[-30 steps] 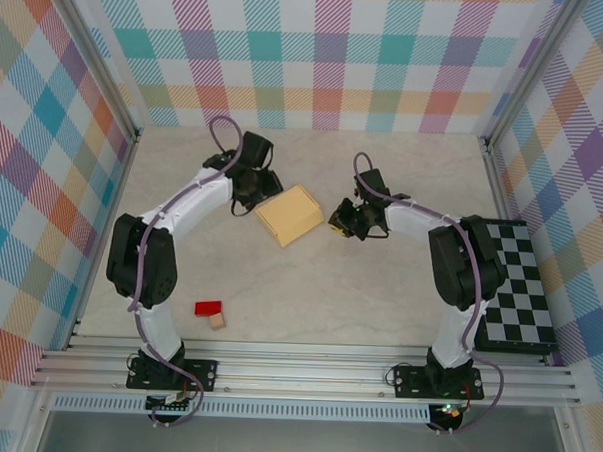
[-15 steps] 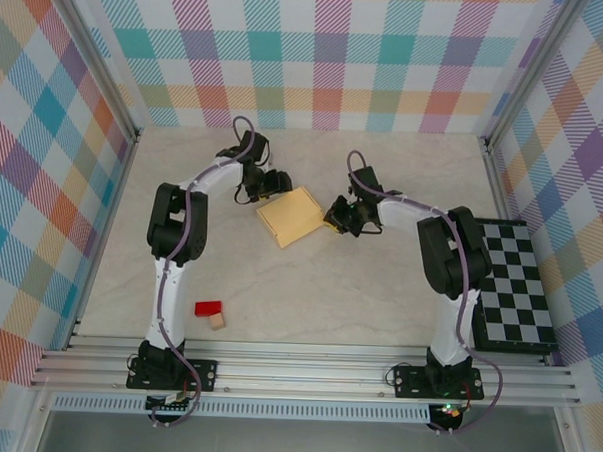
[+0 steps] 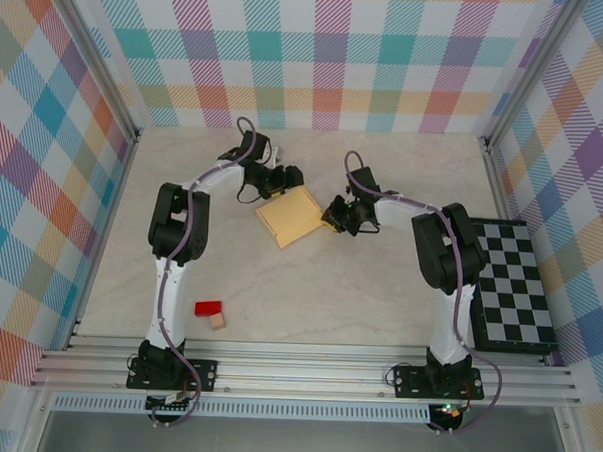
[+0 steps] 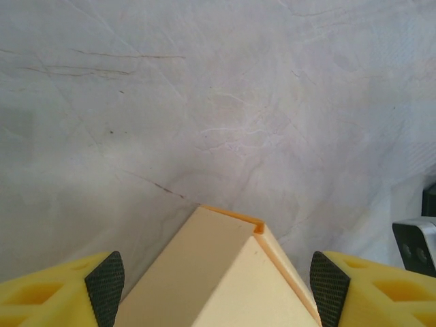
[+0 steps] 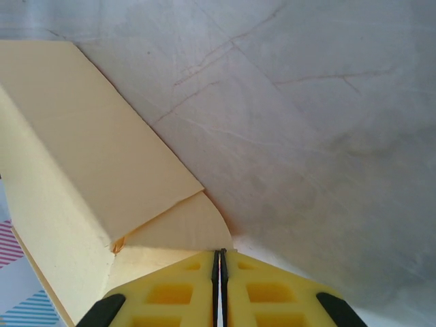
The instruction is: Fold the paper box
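The paper box [image 3: 292, 218] is a pale yellow flat rectangular box lying mid-table, turned at an angle. My left gripper [image 3: 283, 180] is at its far corner, open. In the left wrist view that corner of the box [image 4: 225, 266] juts up between the spread fingertips [image 4: 105, 286] without touching them. My right gripper [image 3: 334, 215] is at the box's right side, shut. In the right wrist view its closed tips [image 5: 219, 262] rest against a rounded flap [image 5: 180, 228] sticking out from the box's side wall [image 5: 102, 150].
A small red block [image 3: 209, 308] and a tiny tan cube [image 3: 217, 322] lie near the front left. A black-and-white checkered board [image 3: 514, 285] sits at the right edge. Plaid walls close in the table on three sides.
My left gripper has opened wider and slid right onto the box's far corner as its arm stretched out. My right gripper has edged left against the box, staying shut.
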`<state>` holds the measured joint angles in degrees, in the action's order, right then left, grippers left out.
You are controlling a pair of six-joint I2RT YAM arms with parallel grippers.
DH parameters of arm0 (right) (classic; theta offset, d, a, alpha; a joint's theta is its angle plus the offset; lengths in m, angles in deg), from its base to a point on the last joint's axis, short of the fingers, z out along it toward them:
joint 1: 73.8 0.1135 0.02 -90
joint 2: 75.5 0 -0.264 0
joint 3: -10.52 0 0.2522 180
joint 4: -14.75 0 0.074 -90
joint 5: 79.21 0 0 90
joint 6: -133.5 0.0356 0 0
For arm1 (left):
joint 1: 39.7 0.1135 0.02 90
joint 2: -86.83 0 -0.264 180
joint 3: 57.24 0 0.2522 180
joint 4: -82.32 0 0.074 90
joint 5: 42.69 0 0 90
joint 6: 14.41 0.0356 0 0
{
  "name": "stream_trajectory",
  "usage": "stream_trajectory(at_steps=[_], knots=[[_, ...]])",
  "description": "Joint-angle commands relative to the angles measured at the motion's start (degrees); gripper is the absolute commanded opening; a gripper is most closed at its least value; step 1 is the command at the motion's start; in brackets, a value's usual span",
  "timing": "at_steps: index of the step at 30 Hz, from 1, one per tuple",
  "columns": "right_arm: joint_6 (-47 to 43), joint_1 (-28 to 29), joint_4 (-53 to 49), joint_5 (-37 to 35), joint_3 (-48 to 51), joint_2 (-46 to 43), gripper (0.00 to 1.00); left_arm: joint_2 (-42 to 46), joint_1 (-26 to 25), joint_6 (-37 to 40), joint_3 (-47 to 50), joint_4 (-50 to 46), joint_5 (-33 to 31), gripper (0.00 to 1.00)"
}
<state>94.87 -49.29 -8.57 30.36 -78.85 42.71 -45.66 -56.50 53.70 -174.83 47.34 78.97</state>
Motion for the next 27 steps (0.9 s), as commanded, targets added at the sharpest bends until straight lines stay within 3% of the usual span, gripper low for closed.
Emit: stream_trajectory(at_steps=[1, 9, 14, 20, 24, 27], knots=[[-1.4, -0.4, 4.3, 3.1, -1.8, 2.6, 0.12, -3.2, -2.1, -0.7, -2.4, -1.0, 2.7, 0.75], [-3.6, -0.4, 13.8, 5.9, -2.5, 4.6, 0.12, -3.9, -7.0, -2.6, -0.8, 0.7, 4.7, 0.71], [2.5, 0.2, 22.3, 11.3, -3.3, 5.9, 0.12, -4.0, -9.9, -7.6, 1.3, 4.0, 3.6, 0.69], [5.3, 1.8, 28.7, 12.0, -3.7, 4.4, 0.12, -5.0, -14.1, -11.6, 2.0, 8.9, 3.9, 0.68], [6.1, 1.8, 29.9, 11.6, -4.0, 4.8, 0.12, -5.6, -15.8, -13.0, 1.2, 9.7, 4.1, 0.68], [4.6, 1.6, 24.6, 10.1, -3.8, 4.1, 0.12, -5.9, -15.4, -11.6, -0.8, 5.9, 1.0, 0.68]])
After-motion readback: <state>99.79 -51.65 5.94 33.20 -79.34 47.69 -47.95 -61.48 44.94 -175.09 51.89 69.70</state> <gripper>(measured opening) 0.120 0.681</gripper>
